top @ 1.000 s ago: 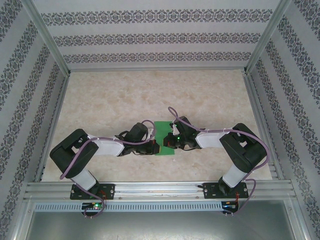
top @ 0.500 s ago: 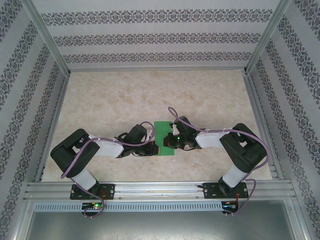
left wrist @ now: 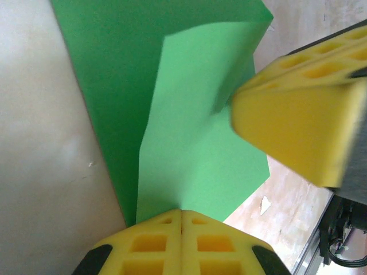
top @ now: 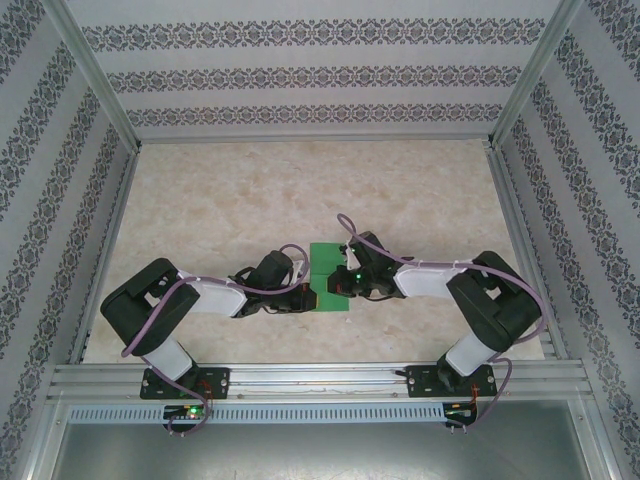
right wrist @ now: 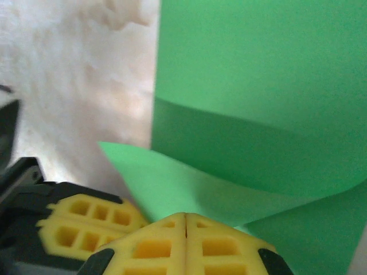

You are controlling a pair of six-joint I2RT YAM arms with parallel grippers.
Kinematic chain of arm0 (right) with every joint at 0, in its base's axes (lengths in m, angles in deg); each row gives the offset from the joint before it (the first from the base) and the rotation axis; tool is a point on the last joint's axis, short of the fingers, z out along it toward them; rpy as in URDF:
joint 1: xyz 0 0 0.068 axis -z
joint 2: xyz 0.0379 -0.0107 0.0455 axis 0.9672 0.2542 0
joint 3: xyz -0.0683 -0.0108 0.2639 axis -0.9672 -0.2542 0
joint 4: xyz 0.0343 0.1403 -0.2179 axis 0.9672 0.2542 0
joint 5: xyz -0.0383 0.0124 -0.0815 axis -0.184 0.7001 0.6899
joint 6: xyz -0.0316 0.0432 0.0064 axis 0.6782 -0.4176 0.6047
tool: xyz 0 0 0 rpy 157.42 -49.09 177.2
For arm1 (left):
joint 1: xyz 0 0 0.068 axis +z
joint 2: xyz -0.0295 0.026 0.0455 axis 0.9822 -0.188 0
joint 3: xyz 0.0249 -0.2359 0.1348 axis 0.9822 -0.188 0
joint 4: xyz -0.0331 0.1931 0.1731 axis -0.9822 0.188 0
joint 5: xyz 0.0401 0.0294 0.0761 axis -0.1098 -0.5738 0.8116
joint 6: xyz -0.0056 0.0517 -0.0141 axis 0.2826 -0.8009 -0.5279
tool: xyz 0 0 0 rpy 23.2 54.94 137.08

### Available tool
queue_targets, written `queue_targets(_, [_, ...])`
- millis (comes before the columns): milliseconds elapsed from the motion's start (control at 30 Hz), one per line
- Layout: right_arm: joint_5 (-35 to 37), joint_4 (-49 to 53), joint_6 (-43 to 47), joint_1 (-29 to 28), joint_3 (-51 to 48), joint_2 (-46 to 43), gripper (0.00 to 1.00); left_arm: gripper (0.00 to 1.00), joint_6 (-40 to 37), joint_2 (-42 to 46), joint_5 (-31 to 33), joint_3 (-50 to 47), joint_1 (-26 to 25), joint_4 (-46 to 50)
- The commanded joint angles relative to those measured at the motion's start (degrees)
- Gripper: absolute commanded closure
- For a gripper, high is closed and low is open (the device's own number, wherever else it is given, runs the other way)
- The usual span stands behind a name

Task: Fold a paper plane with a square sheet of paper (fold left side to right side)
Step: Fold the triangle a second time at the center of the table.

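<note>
The square sheet of paper (top: 325, 258), bright green, lies mid-table between both grippers. In the left wrist view its flat part (left wrist: 109, 74) rests on the table while a paler flap (left wrist: 195, 143) stands lifted above it. My left gripper (left wrist: 182, 213) is shut, with the flap's edge running into its closed tips. The right gripper's yellow fingers (left wrist: 292, 126) press against the flap's right edge. In the right wrist view my right gripper (right wrist: 186, 216) is shut on the raised flap (right wrist: 189, 183), above the flat sheet (right wrist: 258, 69). From above, the left gripper (top: 308, 297) and right gripper (top: 340, 285) nearly touch.
The marbled tabletop (top: 250, 190) is fenced by metal rails (top: 110, 240) and patterned walls. A small white scrap (left wrist: 265, 204) lies on the table near the sheet's corner. The left gripper's fingers (right wrist: 86, 226) sit just beside my right jaws.
The left gripper has barely moved. The right arm's elbow has shifted slightly right. Both grippers stayed shut.
</note>
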Motion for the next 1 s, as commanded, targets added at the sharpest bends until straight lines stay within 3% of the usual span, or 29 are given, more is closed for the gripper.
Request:
queue_targets(0, [-0.26, -0.51, 0.36, -1.24, -1.02, -2.17, 1.00, 1.00, 0.30, -2.20, 2.36, -1.48, -1.65, 1.50])
queue_targets(467, [1.88, -5.98, -3.08, -4.43, -1.37, 2.55, 1.00, 1.00, -0.43, -2.50, 3.85, -0.33, -2.28, 4.23])
queue_targets(967, [4.15, -4.03, -0.47, -4.25, -0.30, 6.00, 1.00, 1.00, 0.68, -2.42, 5.49, -0.17, -2.37, 6.81])
